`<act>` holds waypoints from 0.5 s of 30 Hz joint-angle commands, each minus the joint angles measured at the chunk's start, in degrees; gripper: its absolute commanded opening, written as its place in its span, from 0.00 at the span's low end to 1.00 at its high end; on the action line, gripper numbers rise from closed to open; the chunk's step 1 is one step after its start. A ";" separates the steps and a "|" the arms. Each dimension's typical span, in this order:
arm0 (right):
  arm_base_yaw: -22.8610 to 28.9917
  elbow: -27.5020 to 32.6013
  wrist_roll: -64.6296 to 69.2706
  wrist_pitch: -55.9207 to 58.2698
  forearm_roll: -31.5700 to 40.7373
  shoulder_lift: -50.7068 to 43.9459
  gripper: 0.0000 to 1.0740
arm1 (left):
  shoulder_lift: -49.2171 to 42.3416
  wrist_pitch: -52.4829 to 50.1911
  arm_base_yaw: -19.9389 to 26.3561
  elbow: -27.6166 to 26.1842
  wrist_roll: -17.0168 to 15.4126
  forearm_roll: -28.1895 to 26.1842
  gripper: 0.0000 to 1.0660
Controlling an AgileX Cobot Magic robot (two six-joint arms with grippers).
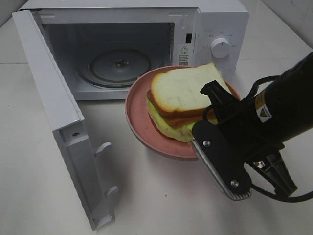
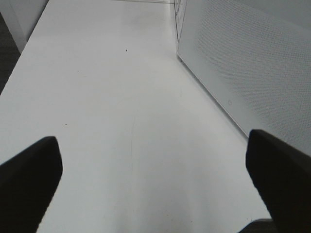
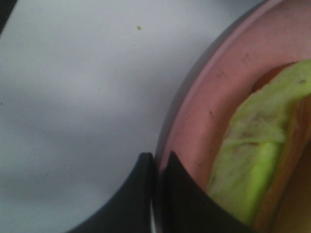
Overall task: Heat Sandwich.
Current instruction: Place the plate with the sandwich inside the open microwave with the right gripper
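Our right gripper [image 3: 156,158] has its two black fingertips pressed onto the rim of the pink plate [image 3: 204,97], one on the outside and one on the inside, with the rim pinched between them. In the exterior high view that grip is at about 5 o'clock on the plate. Our left gripper [image 2: 155,170] has its fingers [image 2: 29,179] spread wide over the white table [image 2: 112,97], holding nothing, and a dotted white panel [image 2: 252,63] stands just beside it.

The plate holds the sandwich [image 1: 183,100], which has pale bread on top, a second slice beneath and yellow-green filling showing at the lower edge. It fills most of the plate, towards the side we grip.

At 12 o'clock from the plate stands the white microwave [image 1: 215,19]. Its cavity is open and a glass turntable [image 1: 115,66] lies inside. The plate's far rim overlaps the oven's lower front edge in this view; we cannot tell whether they touch. The door [image 1: 54,98] is swung out towards 8 o'clock, well clear of the opening. A round knob [image 1: 221,48] sits at 1 o'clock from the plate.

We count one sandwich, one plate, one microwave, one turntable, one knob and two grippers.
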 commanded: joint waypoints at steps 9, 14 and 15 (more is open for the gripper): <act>-3.50 0.00 -10.14 -1.43 5.27 -0.34 0.00 | -1.32 -0.29 0.11 0.00 -0.23 0.00 0.92; -3.44 -0.06 -10.14 -1.66 5.84 -0.34 0.00 | -1.32 -0.29 0.11 0.00 -0.23 0.00 0.92; -3.38 -0.06 -10.43 -2.52 6.02 -0.34 0.00 | -1.32 -0.29 0.11 0.00 -0.23 0.00 0.92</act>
